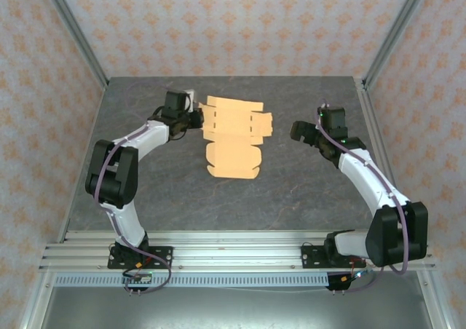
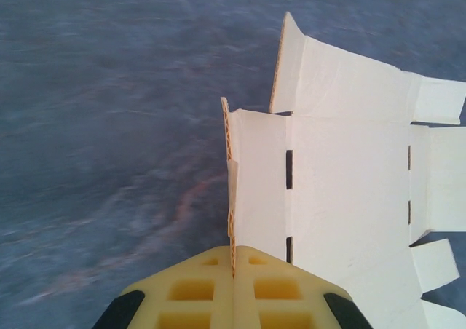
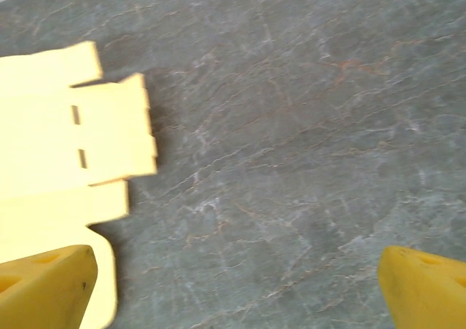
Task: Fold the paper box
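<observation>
left gripper (image 2: 233,265) apparently pinching paper box (image 2: 349,198)

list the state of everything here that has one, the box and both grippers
paper box, unfolded, lying open on the table, its left side flap stood up
left gripper, shut on the paper box's left side flap
right gripper, open, holding nothing, by the box's right edge

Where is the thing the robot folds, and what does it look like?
Start at the big grey table. Near its middle lies the paper box, an unfolded sheet pinched at one edge by the left gripper. It is the only orange-tan thing there, cut with flaps and rounded tabs.
</observation>
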Robot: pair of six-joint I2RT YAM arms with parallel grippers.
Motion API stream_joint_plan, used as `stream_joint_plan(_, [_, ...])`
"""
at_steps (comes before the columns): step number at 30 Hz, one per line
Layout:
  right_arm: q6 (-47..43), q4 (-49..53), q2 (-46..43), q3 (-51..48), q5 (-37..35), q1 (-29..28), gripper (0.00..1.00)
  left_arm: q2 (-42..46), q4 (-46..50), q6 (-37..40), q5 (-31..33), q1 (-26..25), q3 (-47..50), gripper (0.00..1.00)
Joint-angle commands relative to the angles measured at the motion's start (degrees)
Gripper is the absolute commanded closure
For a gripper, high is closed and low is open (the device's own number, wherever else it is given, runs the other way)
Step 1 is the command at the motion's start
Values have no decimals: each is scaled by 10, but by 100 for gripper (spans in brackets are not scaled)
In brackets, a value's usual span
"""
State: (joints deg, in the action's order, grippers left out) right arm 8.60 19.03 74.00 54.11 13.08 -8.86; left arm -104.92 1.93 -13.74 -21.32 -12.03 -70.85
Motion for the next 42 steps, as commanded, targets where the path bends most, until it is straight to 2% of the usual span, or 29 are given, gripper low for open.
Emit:
stream_joint_plan(1, [-1,-22,6,14,55,-3,1,3,-50,44,-57,-12,-10,100])
stream_joint_plan(10, [-42,-49,23,10,144,12,2,51,-111,68,-108,-22,43,100])
stream_joint_plan(15, [-50,-87,10,-4,248,51,3,89,-139,91,-132,-23,85,100])
stream_joint_plan(20, [-84,-105,14,1,338,55,3,106,-173,98,-178,-22,104,100])
stream_joint_plan(23, [-107,-77,31,26,348,55,4,117,-176,116,-205,-23,108,100])
stream_joint_plan(35, [-196,13,90,141,333,42,5,150,-88,206,-311,-22,73,100])
stream_joint_plan(42, [-248,59,114,175,315,14,5,160,-38,242,-324,-22,52,100])
